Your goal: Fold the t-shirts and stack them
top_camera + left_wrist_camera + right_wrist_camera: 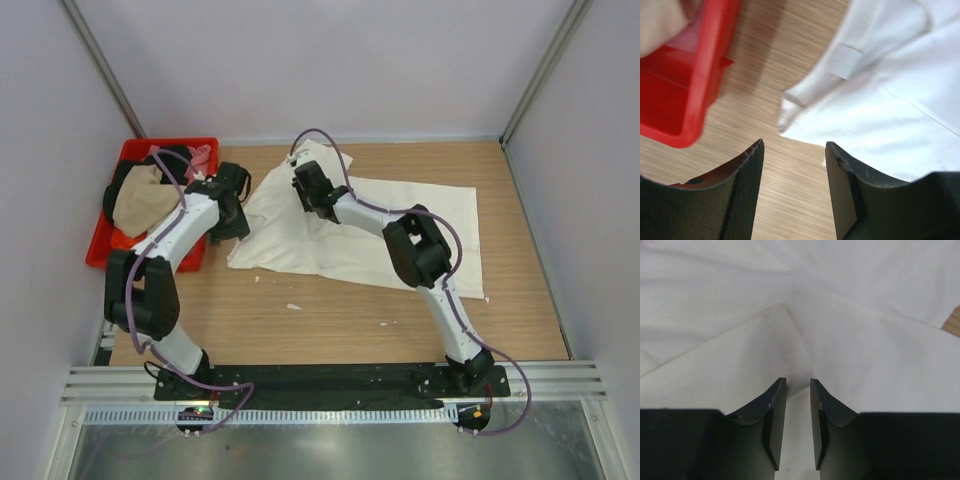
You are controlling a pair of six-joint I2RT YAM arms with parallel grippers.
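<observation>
Two robot arms bend over a large cream t-shirt (455, 215) (890, 100) (865, 315) spread loosely across the wooden counter (330, 320) (790, 200), its cloth rumpled and partly doubled over at the far left corner; the shirt lies in the middle and right of the counter, just beside a red crate (170, 143) (695, 90) that sits at the far left edge.

The left claw (236, 225) (794, 147) hangs in the gap between crate and shirt, its jaws well apart over bare wood, with the shirt's hemmed edge just past the fingertips; it holds nothing.

The right claw (303, 180) (797, 381) is low over the shirt's far left part, where a fold line runs up to its tips; its jaws stand parted by a narrow gap, with no cloth visibly pinched between them.

Inside the crate more shirts lie heaped together; a tan one (140, 200) is on top, a black one (117, 185) shows at its left side, and a pink one (200, 155) peeks out at the far corner.
</observation>
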